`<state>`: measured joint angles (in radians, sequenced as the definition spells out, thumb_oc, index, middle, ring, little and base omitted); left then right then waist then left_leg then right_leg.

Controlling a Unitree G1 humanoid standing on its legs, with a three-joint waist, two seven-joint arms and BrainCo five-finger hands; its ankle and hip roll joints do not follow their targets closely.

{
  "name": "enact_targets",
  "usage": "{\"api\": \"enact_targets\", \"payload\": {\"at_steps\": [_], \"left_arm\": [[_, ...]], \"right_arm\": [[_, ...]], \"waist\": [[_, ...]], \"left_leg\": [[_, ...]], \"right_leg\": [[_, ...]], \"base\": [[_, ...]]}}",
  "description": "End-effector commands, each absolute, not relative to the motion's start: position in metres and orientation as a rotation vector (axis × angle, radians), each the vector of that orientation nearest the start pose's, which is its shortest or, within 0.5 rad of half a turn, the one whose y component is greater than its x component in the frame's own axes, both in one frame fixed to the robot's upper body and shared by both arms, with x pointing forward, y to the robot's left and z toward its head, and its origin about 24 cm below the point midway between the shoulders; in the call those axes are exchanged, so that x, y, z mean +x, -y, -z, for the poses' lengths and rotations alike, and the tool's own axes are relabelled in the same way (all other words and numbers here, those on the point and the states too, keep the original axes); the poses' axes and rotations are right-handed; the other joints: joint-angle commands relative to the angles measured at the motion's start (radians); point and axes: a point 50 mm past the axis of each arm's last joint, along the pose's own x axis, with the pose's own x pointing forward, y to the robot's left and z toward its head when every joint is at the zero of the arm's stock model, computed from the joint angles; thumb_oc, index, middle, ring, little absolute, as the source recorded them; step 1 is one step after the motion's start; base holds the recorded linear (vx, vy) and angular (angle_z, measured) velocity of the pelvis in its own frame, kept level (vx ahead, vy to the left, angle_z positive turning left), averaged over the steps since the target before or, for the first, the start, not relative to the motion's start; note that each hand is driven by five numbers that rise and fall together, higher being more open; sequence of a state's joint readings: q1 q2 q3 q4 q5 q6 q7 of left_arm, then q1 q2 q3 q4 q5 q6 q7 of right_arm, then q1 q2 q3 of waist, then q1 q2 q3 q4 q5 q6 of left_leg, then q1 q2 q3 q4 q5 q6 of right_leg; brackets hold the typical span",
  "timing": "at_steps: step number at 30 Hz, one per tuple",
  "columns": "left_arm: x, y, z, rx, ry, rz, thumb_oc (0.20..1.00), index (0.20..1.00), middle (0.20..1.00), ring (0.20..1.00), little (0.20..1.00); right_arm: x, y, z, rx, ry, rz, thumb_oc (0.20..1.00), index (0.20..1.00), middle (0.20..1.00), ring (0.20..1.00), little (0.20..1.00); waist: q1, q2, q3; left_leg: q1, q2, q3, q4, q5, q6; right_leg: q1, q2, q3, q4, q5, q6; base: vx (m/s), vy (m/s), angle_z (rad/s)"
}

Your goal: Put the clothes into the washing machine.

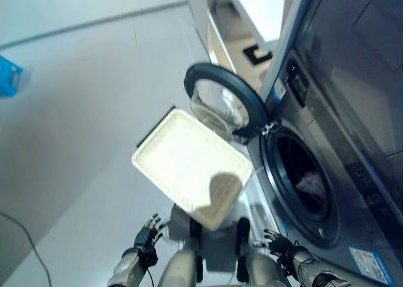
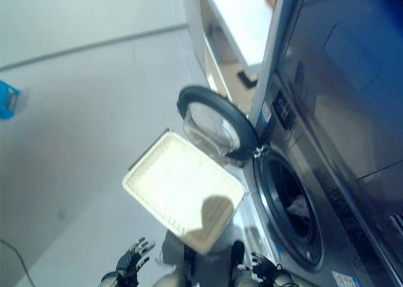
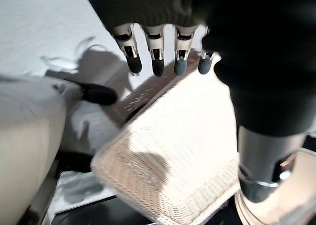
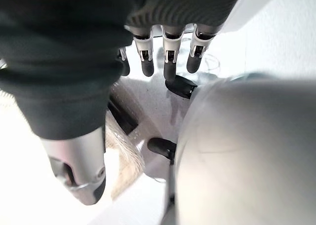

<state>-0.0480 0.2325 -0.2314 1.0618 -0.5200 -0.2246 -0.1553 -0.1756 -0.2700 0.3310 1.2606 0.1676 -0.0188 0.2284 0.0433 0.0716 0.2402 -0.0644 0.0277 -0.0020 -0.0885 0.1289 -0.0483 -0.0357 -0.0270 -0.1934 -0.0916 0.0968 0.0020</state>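
The washing machine point(image 1: 352, 142) stands at the right with its round door point(image 1: 221, 104) swung open. Inside the drum point(image 1: 302, 180) lies a pale piece of clothing point(image 1: 312, 184). A cream woven basket point(image 1: 192, 164) sits raised above the floor in front of the machine, and nothing shows inside it. My left hand point(image 1: 148, 235) hangs low by the basket's near left corner, fingers spread and holding nothing. My right hand point(image 1: 278, 243) hangs low below the drum opening, fingers also spread and holding nothing. The left wrist view shows the basket point(image 3: 182, 156) beyond the straight fingers point(image 3: 157, 62).
A blue object point(image 1: 7, 76) lies on the floor at the far left. Pale floor point(image 1: 82, 123) stretches left of the basket. A cabinet with a white top point(image 1: 239, 16) stands behind the open door.
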Motion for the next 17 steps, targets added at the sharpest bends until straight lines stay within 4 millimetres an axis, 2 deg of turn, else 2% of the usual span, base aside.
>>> {"api": "enact_targets", "payload": {"at_steps": [1, 6, 8, 9, 14, 17], "left_arm": [[0.158, -0.2, 0.137, -0.046, -0.854, 0.052, 1.0, 1.0, 1.0, 1.0, 1.0], [0.127, -0.206, 0.153, 0.081, -1.052, 0.123, 1.0, 1.0, 1.0, 1.0, 1.0], [0.121, -0.207, 0.156, 0.077, -1.091, 0.127, 1.0, 1.0, 1.0, 1.0, 1.0], [0.114, -0.207, 0.159, 0.004, -1.121, 0.085, 1.0, 1.0, 1.0, 1.0, 1.0], [0.108, -0.201, 0.162, -0.121, -1.123, 0.037, 1.0, 1.0, 1.0, 1.0, 1.0], [0.107, -0.197, 0.162, -0.134, -1.118, 0.032, 1.0, 1.0, 1.0, 1.0, 1.0]], "right_arm": [[0.153, 0.215, 0.144, -0.201, -1.131, -0.302, 1.0, 1.0, 1.0, 1.0, 1.0], [0.139, 0.22, 0.15, -0.18, -1.171, -0.223, 1.0, 1.0, 1.0, 1.0, 1.0], [0.136, 0.221, 0.151, -0.179, -1.181, -0.195, 1.0, 1.0, 1.0, 1.0, 1.0], [0.131, 0.221, 0.153, -0.175, -1.191, -0.163, 1.0, 1.0, 1.0, 1.0, 1.0], [0.123, 0.213, 0.157, -0.19, -1.167, -0.154, 1.0, 1.0, 1.0, 1.0, 1.0], [0.121, 0.206, 0.158, -0.205, -1.15, -0.184, 1.0, 1.0, 1.0, 1.0, 1.0]], "waist": [[0.016, -0.034, -0.031], [0.008, -0.051, -0.102], [0.004, -0.056, -0.12], [-0.004, -0.065, -0.145], [-0.017, -0.082, -0.182], [-0.025, -0.089, -0.192]], "left_leg": [[-0.009, -0.075, -0.001, 0.043, -0.063, 0.015], [0.048, -0.079, -0.011, 0.038, -0.085, 0.021], [0.065, -0.077, -0.005, 0.033, -0.09, 0.022], [0.093, -0.072, 0.008, 0.022, -0.1, 0.024], [0.13, -0.065, 0.034, 0.013, -0.118, 0.03], [0.143, -0.063, 0.042, 0.014, -0.126, 0.034]], "right_leg": [[-0.011, -0.037, 0.0, 0.088, -0.06, 0.055], [0.045, -0.016, 0.019, 0.046, -0.055, 0.055], [0.061, -0.012, 0.022, 0.033, -0.052, 0.056], [0.081, -0.007, 0.029, 0.019, -0.052, 0.057], [0.11, 0.002, 0.046, 0.011, -0.055, 0.055], [0.121, 0.004, 0.056, 0.009, -0.055, 0.054]], "base": [[0.19, -0.068, 0.22], [0.09, -0.031, 0.08], [0.09, 0.011, 0.02], [0.12, 0.022, 0.02], [0.06, 0.004, -0.04], [0.04, -0.002, -0.07]]}}
